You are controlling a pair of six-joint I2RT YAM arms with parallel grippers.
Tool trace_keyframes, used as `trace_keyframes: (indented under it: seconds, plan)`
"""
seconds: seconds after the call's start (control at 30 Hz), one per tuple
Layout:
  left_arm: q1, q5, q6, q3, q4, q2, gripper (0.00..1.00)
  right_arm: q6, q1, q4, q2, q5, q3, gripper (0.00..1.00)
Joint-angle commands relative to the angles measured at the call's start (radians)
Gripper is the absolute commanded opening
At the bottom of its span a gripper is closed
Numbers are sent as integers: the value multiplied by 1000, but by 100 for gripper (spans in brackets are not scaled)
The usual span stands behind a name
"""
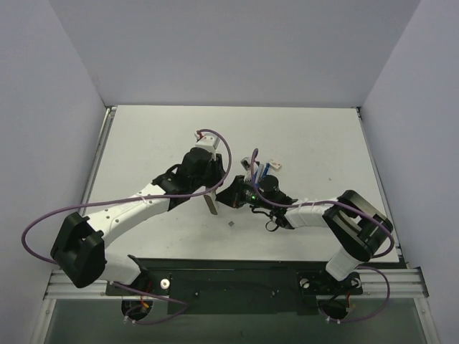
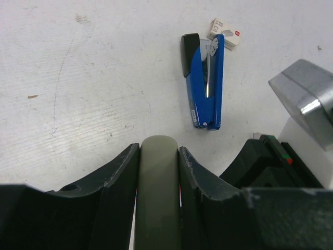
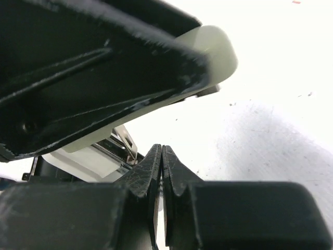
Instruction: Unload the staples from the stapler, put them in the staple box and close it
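The blue stapler [image 2: 205, 83] with black parts lies on the table, its silver track showing between its two arms. In the top view the stapler [image 1: 262, 172] lies just beyond my right wrist. My left gripper [image 2: 158, 148] is shut on an olive-grey flat bar [image 2: 157, 177]; the stapler lies ahead of it and to the right. In the top view my left gripper [image 1: 209, 195] holds the bar [image 1: 211, 206] pointing down at the table. My right gripper [image 3: 162, 151] is shut with nothing between its fingers, and sits close beside the left gripper [image 3: 104, 67]. No staples are clearly visible.
A small white staple box [image 2: 225, 32] lies touching the stapler's far end; it also shows in the top view [image 1: 275, 165]. A tiny dark bit [image 1: 231, 225] lies on the table in front of both grippers. Grey walls stand left, right and behind.
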Motion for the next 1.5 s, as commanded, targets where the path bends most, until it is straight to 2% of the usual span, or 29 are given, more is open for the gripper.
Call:
trace_keyframes:
  seconds: [0.0,0.33,0.5,0.77,1.1,1.47]
  plan:
    - [-2,39,-20,-13,90,-73,0,-12,-22,9,-77,-16,-9,0]
    - [0,65,-28,-39,53,-189,0,-170,-34,-251,-233,90,14,0]
    - [0,65,-13,-38,29,-234,0,-253,-37,-463,-377,166,27,0]
    - [-2,56,6,-47,45,-286,0,-351,25,-681,-537,197,10,0]
    - [0,178,-39,-47,98,-334,0,-274,93,-583,-534,182,-6,0]
    - [0,332,-103,-113,191,-386,0,-302,94,-558,-511,226,69,0]
